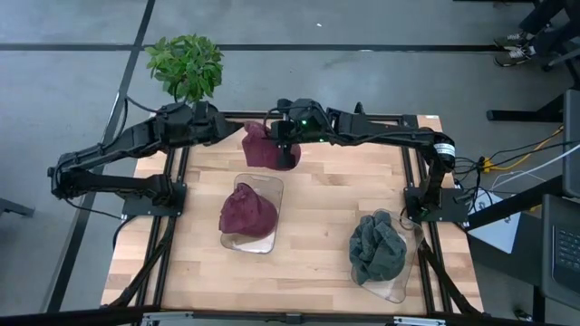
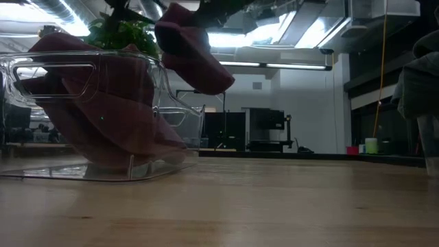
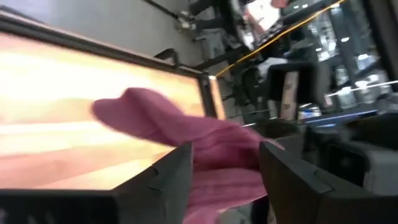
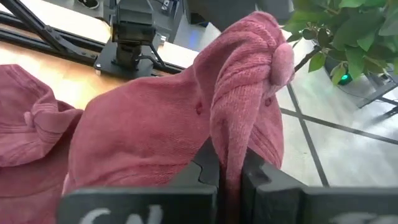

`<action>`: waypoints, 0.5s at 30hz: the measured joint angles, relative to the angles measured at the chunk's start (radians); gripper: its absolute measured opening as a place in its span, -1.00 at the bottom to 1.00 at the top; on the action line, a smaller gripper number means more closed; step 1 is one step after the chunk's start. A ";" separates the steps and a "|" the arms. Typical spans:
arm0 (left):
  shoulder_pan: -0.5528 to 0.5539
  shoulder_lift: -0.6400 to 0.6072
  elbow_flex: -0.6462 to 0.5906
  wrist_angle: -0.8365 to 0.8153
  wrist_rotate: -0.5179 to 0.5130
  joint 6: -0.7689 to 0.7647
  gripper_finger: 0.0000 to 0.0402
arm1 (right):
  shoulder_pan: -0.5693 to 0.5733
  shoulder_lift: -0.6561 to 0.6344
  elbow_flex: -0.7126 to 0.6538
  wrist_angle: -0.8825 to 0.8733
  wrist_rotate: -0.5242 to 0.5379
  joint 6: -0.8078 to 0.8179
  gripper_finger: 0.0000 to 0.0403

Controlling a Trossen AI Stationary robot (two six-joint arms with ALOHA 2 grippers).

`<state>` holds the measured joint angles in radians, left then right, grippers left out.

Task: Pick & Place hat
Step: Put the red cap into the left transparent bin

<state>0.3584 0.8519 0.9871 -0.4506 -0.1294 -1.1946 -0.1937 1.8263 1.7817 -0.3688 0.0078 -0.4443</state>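
A maroon knitted hat (image 1: 263,145) hangs in the air over the table's far middle, held by my right gripper alone; the low view shows the hat (image 2: 192,51) clear of the tabletop. My left gripper (image 1: 234,132) meets it from the left and my right gripper (image 1: 286,156) from the right, only the right one shut on the hat. A second maroon hat (image 1: 248,212) lies in a clear plastic container (image 1: 269,243) at the table's middle. A dark green hat (image 1: 377,248) fills another clear container (image 1: 395,292) near the right front. My left gripper has the maroon hat's bunched end (image 3: 217,155) between its two fingers (image 3: 171,180), coming about level from the table's left. The rest of the hat reaches out beyond the fingers, off the table. My right gripper pinches a narrow upright fold of the knit (image 4: 231,143) between its closed fingers (image 4: 205,168), coming from the table's right. The hat bulges out on both sides of the fold and is lifted clear.
A potted green plant (image 1: 186,63) stands just beyond the table's far left edge. Black frame rails run along the table's sides (image 1: 172,226). Bare wood lies along the near edge (image 1: 299,272) and between the two containers.
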 joint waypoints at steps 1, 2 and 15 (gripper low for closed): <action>0.004 0.004 0.000 0.022 0.013 0.000 -0.09 | 0.000 0.000 0.000 -0.001 0.000 -0.001 -0.93; 0.008 0.010 0.000 0.039 0.030 0.000 -0.04 | 0.000 0.000 0.000 -0.001 0.000 -0.001 -0.93; 0.070 0.107 0.000 0.128 0.125 0.003 0.19 | 0.000 0.000 0.000 -0.003 -0.010 -0.018 -0.93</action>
<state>0.4282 0.9585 0.9871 -0.3223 -0.0048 -1.1915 -0.1940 1.8263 1.7817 -0.3719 -0.0017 -0.4624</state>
